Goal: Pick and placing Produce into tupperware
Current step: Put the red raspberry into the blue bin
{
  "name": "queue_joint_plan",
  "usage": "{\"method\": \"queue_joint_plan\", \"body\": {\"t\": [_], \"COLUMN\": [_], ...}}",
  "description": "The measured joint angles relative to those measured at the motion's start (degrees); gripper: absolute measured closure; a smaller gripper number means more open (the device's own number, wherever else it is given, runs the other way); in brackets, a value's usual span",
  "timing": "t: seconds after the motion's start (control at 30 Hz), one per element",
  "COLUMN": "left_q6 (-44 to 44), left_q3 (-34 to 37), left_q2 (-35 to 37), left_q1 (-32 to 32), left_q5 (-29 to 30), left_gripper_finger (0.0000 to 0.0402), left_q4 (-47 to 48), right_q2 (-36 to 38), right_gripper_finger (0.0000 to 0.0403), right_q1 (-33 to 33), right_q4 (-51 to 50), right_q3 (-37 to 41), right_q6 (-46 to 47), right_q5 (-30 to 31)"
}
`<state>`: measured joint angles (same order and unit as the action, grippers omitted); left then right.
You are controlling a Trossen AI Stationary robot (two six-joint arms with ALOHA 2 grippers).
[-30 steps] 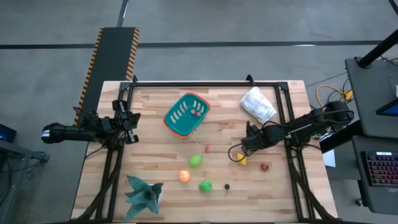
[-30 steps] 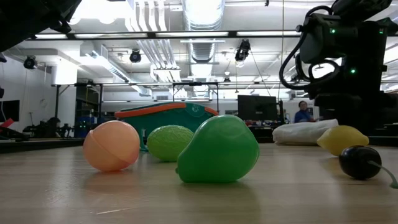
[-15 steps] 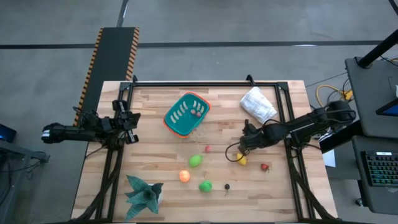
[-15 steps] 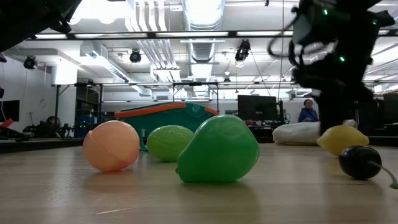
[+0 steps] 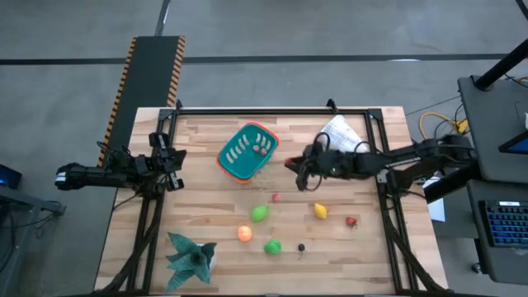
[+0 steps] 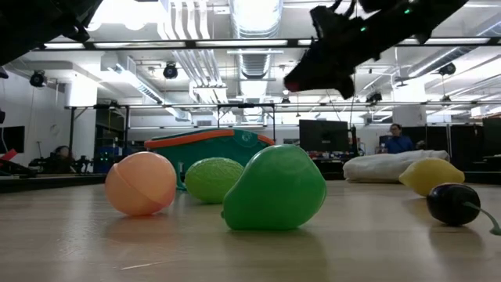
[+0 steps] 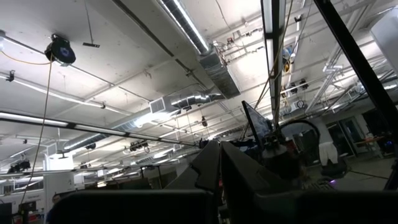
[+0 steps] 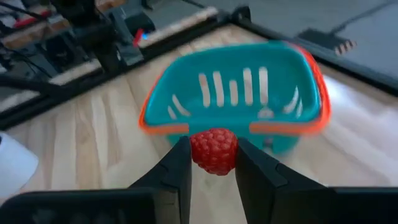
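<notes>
The teal tupperware (image 5: 247, 151) with an orange rim stands on the table's far middle, two small pieces (image 5: 262, 149) inside it. My right gripper (image 5: 290, 165) hovers just right of it, above the table, shut on a red berry (image 8: 213, 151); the tub (image 8: 249, 93) lies straight ahead of it. Loose on the table lie light green (image 5: 259, 213), orange (image 5: 244, 233), green (image 5: 272, 246), dark (image 5: 301, 247), yellow (image 5: 320, 211) and two small red pieces (image 5: 351, 221), (image 5: 276, 197). My left gripper (image 5: 173, 161) waits shut at the left edge. My right gripper pinches the red berry (image 8: 213, 151) between its two fingers (image 8: 180, 171), one on each side of it. The berry is lifted clear of the table, high above it in the low view (image 6: 291, 84). The fingers point toward the tub from the table's right.
A white cloth bundle (image 5: 342, 138) lies at the far right, behind my right arm. A teal leafy star-shaped thing (image 5: 190, 256) sits at the near left corner. A black frame rail (image 5: 272, 110) runs along the far edge. A person (image 6: 399, 141) stands in the room beyond.
My right gripper has risen from the table beside the yellow piece and swung toward the table's left and far edge, up to the tub, carrying the red berry. The yellow piece and the other produce stayed where they were.
</notes>
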<state>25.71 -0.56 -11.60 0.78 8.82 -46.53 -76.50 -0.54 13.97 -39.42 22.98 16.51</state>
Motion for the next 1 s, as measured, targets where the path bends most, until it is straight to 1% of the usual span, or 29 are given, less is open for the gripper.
{"method": "queue_joint_plan", "body": {"t": [0.07, 0.17, 0.33, 0.4, 0.57, 0.7, 0.87, 1.0], "left_q6": [0.0, 0.0, 0.0, 0.0, 0.0, 0.0, 0.0, 0.0], "left_q3": [0.0, 0.0, 0.0, 0.0, 0.0, 0.0, 0.0, 0.0], "left_q2": [0.0, 0.1, 0.1, 0.1, 0.1, 0.1, 0.1, 0.1], "left_q1": [0.0, 0.0, 0.0, 0.0, 0.0, 0.0, 0.0, 0.0], "left_q5": [0.0, -0.1, -0.2, -0.2, -0.3, -0.3, -0.3, -0.4], "left_gripper_finger": [0.0402, 0.0402, 0.0402, 0.0402, 0.0402, 0.0402, 0.0402, 0.0402], "left_q4": [0.0, 0.0, -0.1, -0.1, -0.1, -0.1, -0.1, -0.1], "right_q2": [-2.0, -6.5, -14.4, -17.5, -24.1, -27.9, -30.3, -30.3], "right_gripper_finger": [0.0319, 0.0320, 0.0318, 0.0319, 0.0320, 0.0315, 0.0307, 0.0276], "right_q1": [-2.6, -6.0, -9.9, -10.8, -12.0, -12.6, -13.3, -13.5], "right_q4": [2.0, 1.9, -0.4, -4.1, -16.9, -23.9, -30.4, -31.8], "right_q3": [-0.9, -4.0, -12.3, -16.6, -27.6, -34.0, -39.1, -39.6], "right_q6": [-2.0, -4.1, -7.3, -8.6, -11.3, -12.4, -13.0, -12.6], "right_q5": [-2.9, -5.9, -10.9, -11.2, -10.9, -10.5, -10.5, -10.4]}}
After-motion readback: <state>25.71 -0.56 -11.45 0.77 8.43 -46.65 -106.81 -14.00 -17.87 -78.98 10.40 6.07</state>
